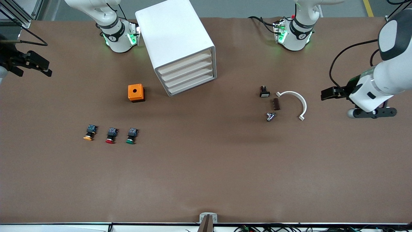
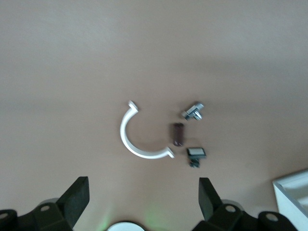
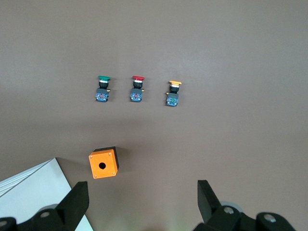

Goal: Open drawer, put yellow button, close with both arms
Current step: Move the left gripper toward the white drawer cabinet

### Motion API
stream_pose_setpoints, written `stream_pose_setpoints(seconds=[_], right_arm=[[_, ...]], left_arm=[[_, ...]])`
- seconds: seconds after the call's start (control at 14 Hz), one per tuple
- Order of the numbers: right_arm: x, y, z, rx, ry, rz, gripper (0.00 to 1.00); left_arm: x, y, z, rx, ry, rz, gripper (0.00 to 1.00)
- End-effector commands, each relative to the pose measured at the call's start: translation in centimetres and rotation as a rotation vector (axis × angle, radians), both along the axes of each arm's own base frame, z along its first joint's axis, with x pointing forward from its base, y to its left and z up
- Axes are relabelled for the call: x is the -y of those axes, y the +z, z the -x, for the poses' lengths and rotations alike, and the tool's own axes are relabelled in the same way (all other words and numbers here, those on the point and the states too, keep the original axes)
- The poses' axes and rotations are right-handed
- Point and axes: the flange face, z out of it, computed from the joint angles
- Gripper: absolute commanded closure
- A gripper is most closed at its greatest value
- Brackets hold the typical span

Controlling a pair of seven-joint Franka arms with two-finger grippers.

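All four drawers of the cabinet (image 1: 180, 45) are sitting shut, so opening the drawer (image 1: 190, 84) looks like the step in hand; a fingertip hooked squarely on its cream front and drawn straight out should keep the cabinet from sliding on the desk (image 1: 206, 167). The left gripper (image 1: 334, 93) is moving and the right gripper (image 1: 30, 62) is waiting, both with fingers spread wide and empty, well apart from the cabinet at the desk's two ends. The right wrist view is showing the yellow button (image 3: 173, 94) close up, lying nearer the front camera than the cabinet beside the red button (image 3: 137, 89), while the left wrist view alone is showing the white curved bracket (image 2: 137, 137) in detail.
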Motion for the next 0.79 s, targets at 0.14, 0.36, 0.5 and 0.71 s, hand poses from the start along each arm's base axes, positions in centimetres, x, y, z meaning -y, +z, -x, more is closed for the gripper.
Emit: stream_pose_setpoints(seconds=[0.14, 0.36, 0.5, 0.71], right_arm=[[0.1, 0.4, 0.7, 0.011, -0.027, -0.033, 0.00], [0.1, 0.4, 0.8, 0.005, -0.026, -0.033, 0.00], [0.1, 0.4, 0.8, 0.005, -0.026, -0.033, 0.00], [-0.1, 0.4, 0.8, 0.005, -0.021, -0.031, 0.00]], left_arm=[[9.3, -1.4, 0.2, -0.193, 0.323, -0.017, 0.00], [15.1, -4.2, 0.1, -0.304, 0.472, -0.024, 0.00], [19.6, -7.4, 0.9, -0.449, 0.628, -0.107, 0.00], [25.0, -11.8, 1.7, -0.588, 0.883, -0.261, 0.00]])
